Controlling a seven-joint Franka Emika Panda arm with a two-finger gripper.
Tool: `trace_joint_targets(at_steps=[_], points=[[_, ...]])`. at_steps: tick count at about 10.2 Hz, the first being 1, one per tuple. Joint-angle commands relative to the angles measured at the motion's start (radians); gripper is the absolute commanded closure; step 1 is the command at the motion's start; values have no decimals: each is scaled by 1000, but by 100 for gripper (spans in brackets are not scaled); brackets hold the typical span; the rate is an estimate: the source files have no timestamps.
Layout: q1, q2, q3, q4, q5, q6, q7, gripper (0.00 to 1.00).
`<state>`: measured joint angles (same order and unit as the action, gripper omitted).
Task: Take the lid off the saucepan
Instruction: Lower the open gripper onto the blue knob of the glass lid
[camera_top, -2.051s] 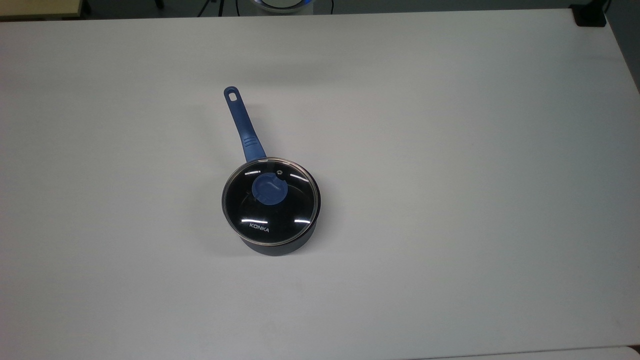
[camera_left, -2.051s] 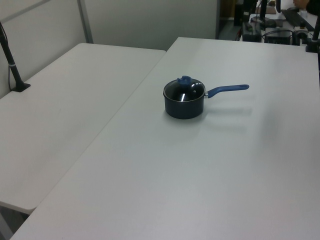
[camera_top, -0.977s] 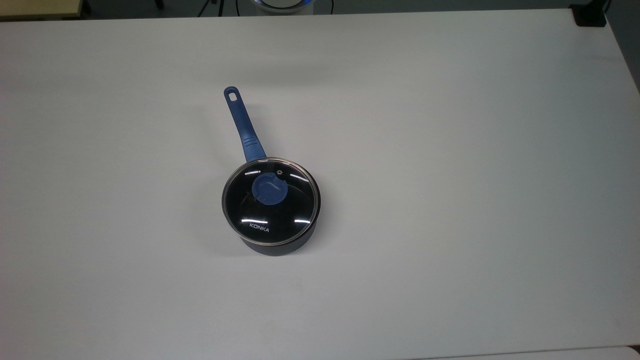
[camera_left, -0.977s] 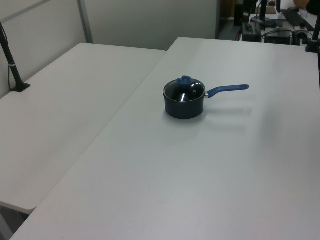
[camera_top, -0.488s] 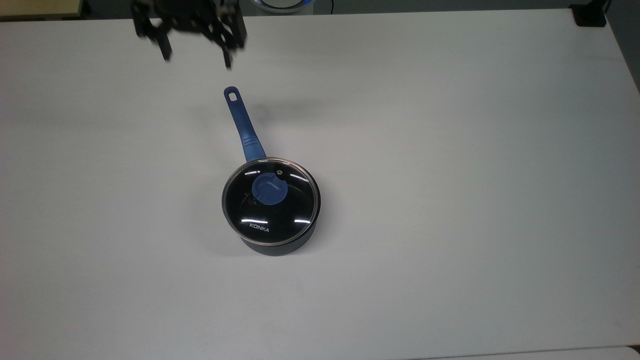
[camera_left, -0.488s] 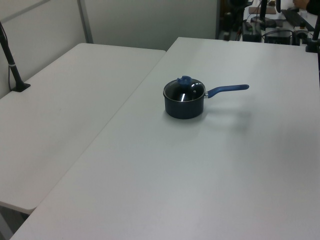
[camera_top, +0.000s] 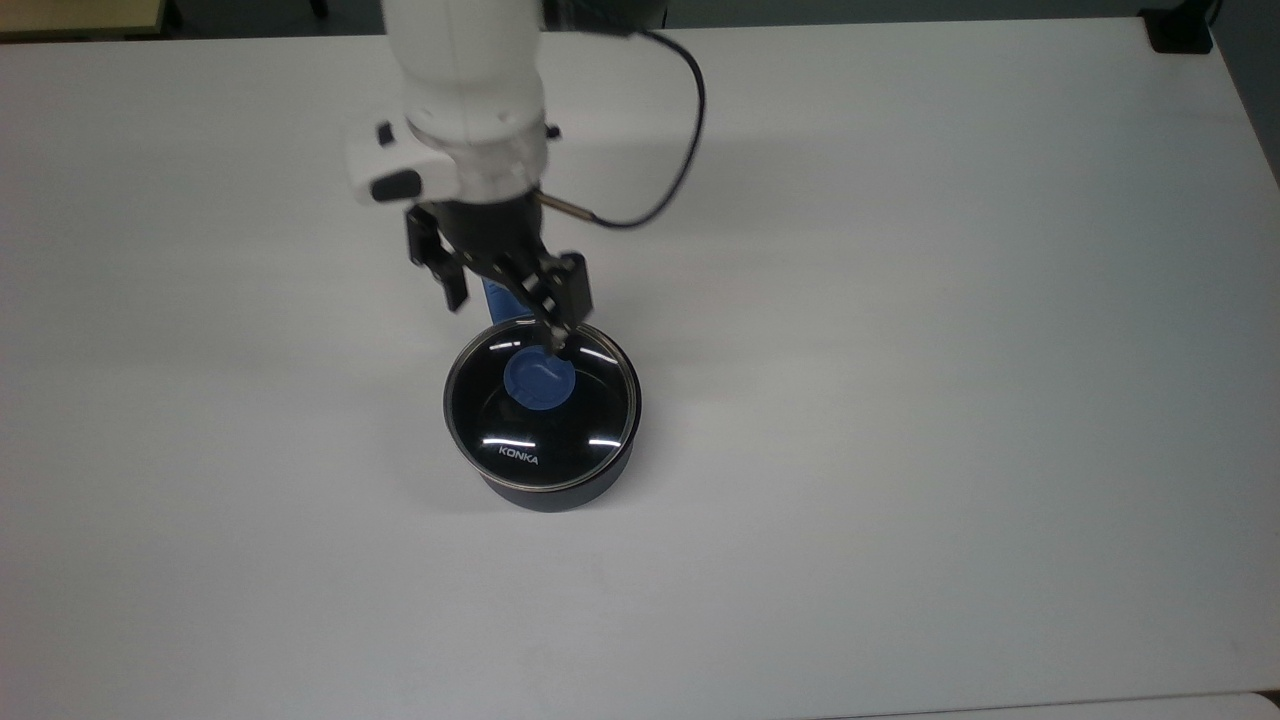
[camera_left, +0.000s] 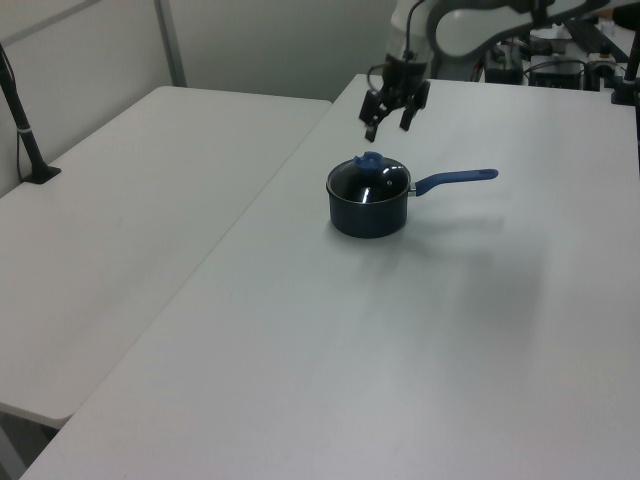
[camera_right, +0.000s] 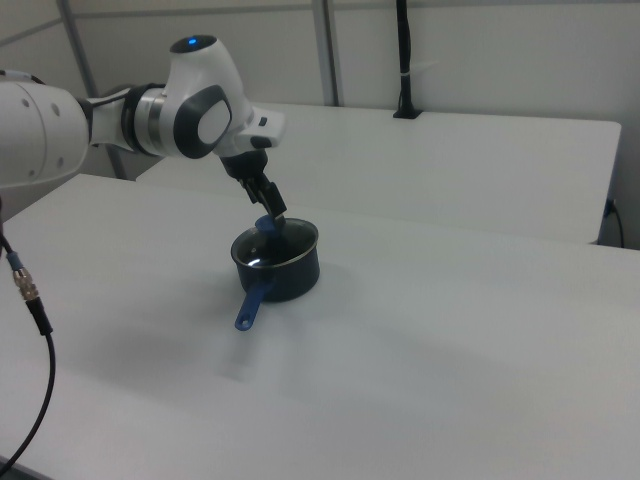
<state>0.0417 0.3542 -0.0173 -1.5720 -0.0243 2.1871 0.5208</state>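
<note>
One word, "KONKA", is read on the lid (camera_top: 541, 405) in the top view; the hand (camera_left: 392, 118) is seen spread apart above it in the left view.

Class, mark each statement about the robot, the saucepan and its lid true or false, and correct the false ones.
1. The lid sits on the saucepan. True.
2. The gripper is clamped on the blue knob. False: in the left view it hangs open above the knob, apart from it.
3. The lid bears white "KONKA" lettering. True.
4. In the left view, the saucepan's handle points to the left view's left. False: it points to the left view's right.
5. The saucepan stands on a white table. True.
</note>
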Motion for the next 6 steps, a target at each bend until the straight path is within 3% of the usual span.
trace_joint_targets(at_steps=[1, 5, 6], points=[[46, 78, -6, 30, 1, 72, 122, 0], [56, 123, -6, 27, -6, 177, 232, 0], [56, 129, -6, 26, -16, 177, 235, 7]])
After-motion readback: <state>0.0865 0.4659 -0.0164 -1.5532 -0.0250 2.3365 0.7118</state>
